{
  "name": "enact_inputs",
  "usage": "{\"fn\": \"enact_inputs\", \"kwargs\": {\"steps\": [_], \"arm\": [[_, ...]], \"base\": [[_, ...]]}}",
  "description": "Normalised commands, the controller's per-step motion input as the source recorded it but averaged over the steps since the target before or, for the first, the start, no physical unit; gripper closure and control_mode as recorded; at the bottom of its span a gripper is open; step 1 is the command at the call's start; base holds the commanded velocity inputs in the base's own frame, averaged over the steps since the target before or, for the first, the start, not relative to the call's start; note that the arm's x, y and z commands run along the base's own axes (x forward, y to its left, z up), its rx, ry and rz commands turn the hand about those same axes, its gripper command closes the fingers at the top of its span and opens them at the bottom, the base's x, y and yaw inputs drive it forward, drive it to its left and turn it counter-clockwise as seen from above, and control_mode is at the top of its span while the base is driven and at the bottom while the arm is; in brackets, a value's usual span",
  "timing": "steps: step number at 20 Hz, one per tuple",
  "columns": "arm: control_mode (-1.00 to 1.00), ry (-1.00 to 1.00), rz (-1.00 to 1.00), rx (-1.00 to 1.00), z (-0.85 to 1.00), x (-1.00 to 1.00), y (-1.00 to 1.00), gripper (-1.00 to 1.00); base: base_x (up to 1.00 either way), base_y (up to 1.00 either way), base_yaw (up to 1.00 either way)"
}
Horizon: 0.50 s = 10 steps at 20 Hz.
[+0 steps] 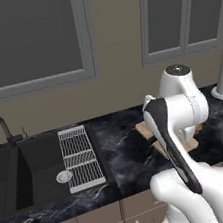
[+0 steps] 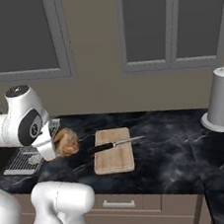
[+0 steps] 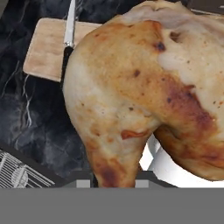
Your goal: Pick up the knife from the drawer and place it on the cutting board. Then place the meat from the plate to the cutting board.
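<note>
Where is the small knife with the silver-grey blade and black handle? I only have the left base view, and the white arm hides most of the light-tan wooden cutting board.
Observer: The knife lies across the cutting board, handle and blade tip overhanging opposite edges.
Operator: And the golden-brown roasted meat?
Observer: The gripper is shut on the meat.
Operator: Is it over the board?
Observer: Not yet. It hangs between the white ribbed drying rack and the board.
</note>
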Motion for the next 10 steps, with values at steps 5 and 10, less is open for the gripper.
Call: {"fn": "enact_inputs", "kwargs": {"steps": [5,10], "arm": [[-1.0,0.13,0.13,0.0,-0.23,0.51,-0.7,1.0],[-1.0,0.13,0.05,-0.01,-0.37,0.45,-0.41,1.0]], "base": [[0.0,0.0,0.0],[0.0,0.0,0.0]]}}
